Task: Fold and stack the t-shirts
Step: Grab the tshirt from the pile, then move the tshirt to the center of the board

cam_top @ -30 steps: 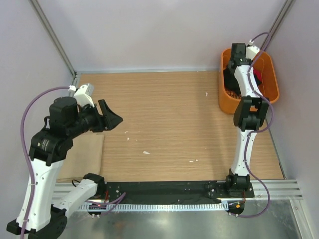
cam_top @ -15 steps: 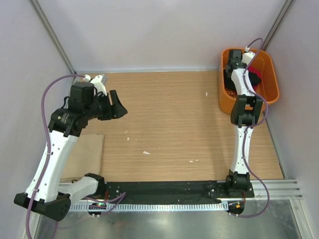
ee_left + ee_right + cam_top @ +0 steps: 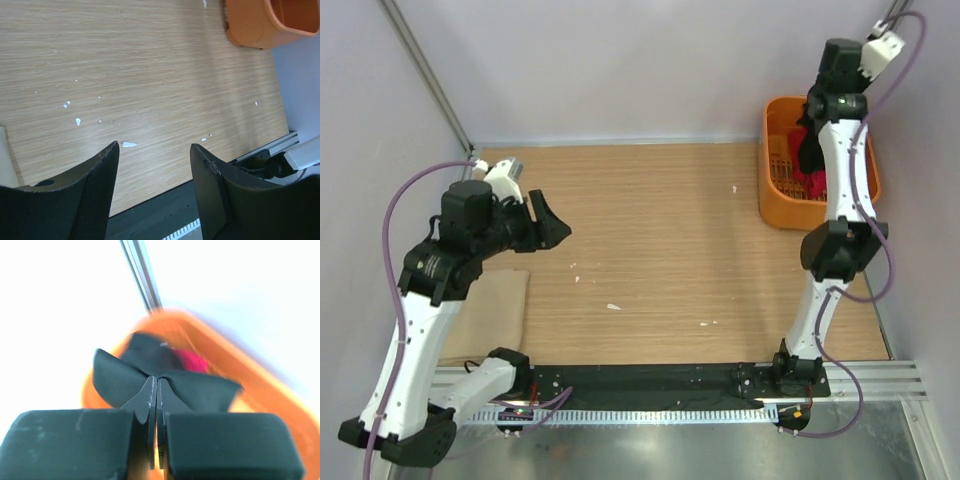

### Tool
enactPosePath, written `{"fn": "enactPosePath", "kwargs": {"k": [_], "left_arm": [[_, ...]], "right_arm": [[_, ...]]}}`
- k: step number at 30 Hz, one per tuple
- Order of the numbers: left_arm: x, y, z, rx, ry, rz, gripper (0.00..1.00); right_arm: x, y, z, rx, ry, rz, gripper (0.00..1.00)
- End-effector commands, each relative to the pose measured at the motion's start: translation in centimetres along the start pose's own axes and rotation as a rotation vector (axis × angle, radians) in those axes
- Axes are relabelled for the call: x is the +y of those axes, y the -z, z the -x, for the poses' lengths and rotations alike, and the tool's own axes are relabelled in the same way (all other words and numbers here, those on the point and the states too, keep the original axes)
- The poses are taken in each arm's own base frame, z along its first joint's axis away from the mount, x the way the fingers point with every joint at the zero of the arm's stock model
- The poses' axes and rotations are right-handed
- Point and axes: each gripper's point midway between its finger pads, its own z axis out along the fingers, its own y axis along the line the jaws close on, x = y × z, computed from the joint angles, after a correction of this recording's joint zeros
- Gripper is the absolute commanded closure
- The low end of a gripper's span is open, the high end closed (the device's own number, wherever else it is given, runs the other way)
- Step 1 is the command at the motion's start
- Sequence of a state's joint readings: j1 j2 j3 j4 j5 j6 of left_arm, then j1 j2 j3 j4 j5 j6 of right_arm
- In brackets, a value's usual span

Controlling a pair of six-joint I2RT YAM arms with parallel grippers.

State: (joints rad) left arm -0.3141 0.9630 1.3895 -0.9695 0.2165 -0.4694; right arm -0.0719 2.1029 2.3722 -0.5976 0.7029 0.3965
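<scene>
My right gripper [image 3: 156, 377] is shut on a fold of the black t-shirt [image 3: 165, 372] and holds it raised over the orange basket [image 3: 775, 185]. In the top view the black cloth [image 3: 809, 150] hangs from the right gripper [image 3: 817, 112] down into the basket. The red t-shirt [image 3: 192, 360] lies in the basket under it, and a bit of it shows in the top view [image 3: 817, 184]. My left gripper [image 3: 552, 230] is open and empty, held above the left part of the wooden table [image 3: 660, 230]. Its fingers [image 3: 107, 172] frame bare wood.
A tan cardboard sheet [image 3: 492, 310] lies at the table's left edge under the left arm. The orange basket also shows at the top right of the left wrist view [image 3: 255, 27]. Small white flecks [image 3: 128, 144] dot the wood. A black rail [image 3: 650, 383] runs along the near edge.
My right arm has risen out of the basket, lifting the black t-shirt with it. My left arm has shifted a little, its gripper still open.
</scene>
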Motion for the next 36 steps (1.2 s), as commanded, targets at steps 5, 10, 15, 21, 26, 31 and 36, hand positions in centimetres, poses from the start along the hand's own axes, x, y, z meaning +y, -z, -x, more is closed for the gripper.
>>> {"fn": "enactPosePath", "kwargs": {"k": [5, 10, 15, 21, 26, 31, 36], "left_arm": [[-1.9, 4.1, -1.2, -0.057, 0.042, -0.092, 0.38], [-2.3, 6.0, -2.5, -0.048, 0.09, -0.116, 0.31], [-2.6, 5.8, -4.0, 0.0, 0.163, -0.144, 0.25], [-1.8, 2.7, -5.8, 0.095, 0.25, -0.122, 0.23], [-1.2, -3.6, -7.4, 0.249, 0.326, -0.093, 0.27], [-4.8, -13.5, -10.3, 0.422, 0.224, -0.071, 0.23], [-8.1, -22.1, -13.9, 0.577, 0.198, -0.114, 0.21]], "right_arm": [[1.6, 17.8, 14.6, -0.213, -0.155, 0.323, 0.99], [2.3, 28.7, 11.6, -0.043, -0.144, 0.605, 0.99], [3.8, 36.2, -2.6, 0.454, -0.125, 0.907, 0.63], [-2.4, 39.6, -20.5, 0.876, 0.198, 0.916, 0.31], [-6.8, 34.9, -23.7, 0.778, 0.35, 0.69, 0.35], [-12.1, 29.3, -28.7, 0.883, 0.434, 0.417, 0.49], [-14.4, 26.2, -31.3, 0.948, 0.408, 0.372, 0.4]]}}
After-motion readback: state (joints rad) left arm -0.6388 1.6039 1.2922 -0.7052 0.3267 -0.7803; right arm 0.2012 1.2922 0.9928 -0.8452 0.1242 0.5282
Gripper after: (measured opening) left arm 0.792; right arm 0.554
